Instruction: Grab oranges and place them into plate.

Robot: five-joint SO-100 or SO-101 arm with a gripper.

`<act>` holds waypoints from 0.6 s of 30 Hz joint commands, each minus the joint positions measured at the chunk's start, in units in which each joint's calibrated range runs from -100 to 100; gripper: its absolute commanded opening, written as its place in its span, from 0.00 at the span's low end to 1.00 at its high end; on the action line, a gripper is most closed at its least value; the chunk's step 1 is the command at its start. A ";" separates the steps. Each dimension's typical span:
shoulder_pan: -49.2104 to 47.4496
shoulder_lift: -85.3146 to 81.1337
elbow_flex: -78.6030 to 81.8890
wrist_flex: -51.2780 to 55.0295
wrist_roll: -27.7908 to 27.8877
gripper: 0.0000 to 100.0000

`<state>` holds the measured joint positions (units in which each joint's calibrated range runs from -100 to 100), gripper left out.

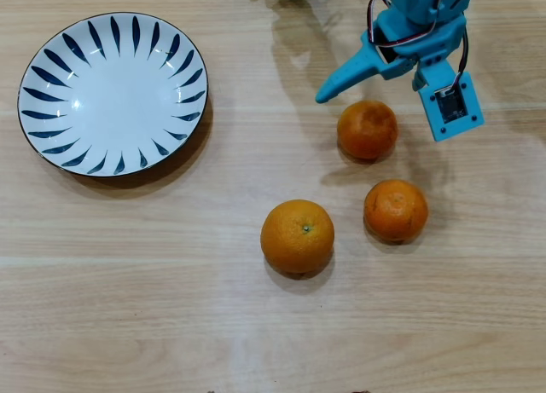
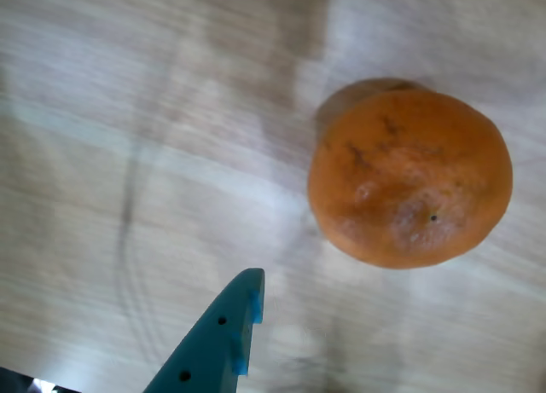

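Three oranges lie on the wooden table in the overhead view: a larger one with a green stem dot (image 1: 297, 237), a small one (image 1: 395, 210) to its right, and another small one (image 1: 367, 129) above that. The white plate with dark blue strokes (image 1: 51, 78) sits empty at the upper left. My teal gripper (image 1: 384, 101) is open and empty, spread just above the upper small orange, not touching it. In the wrist view that orange (image 2: 409, 178) fills the right side, and one teal finger (image 2: 223, 333) pokes in from the bottom.
The teal arm comes in from the top edge at the right of the overhead view. Bare wood lies between the plate and the oranges and along the whole bottom.
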<state>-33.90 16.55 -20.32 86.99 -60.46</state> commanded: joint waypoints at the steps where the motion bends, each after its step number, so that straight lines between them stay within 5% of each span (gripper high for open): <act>1: 0.35 2.13 -2.72 -2.72 -0.28 0.62; 18: -0.86 11.52 -2.09 -9.68 -1.96 0.62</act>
<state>-34.23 28.14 -20.50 78.12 -61.97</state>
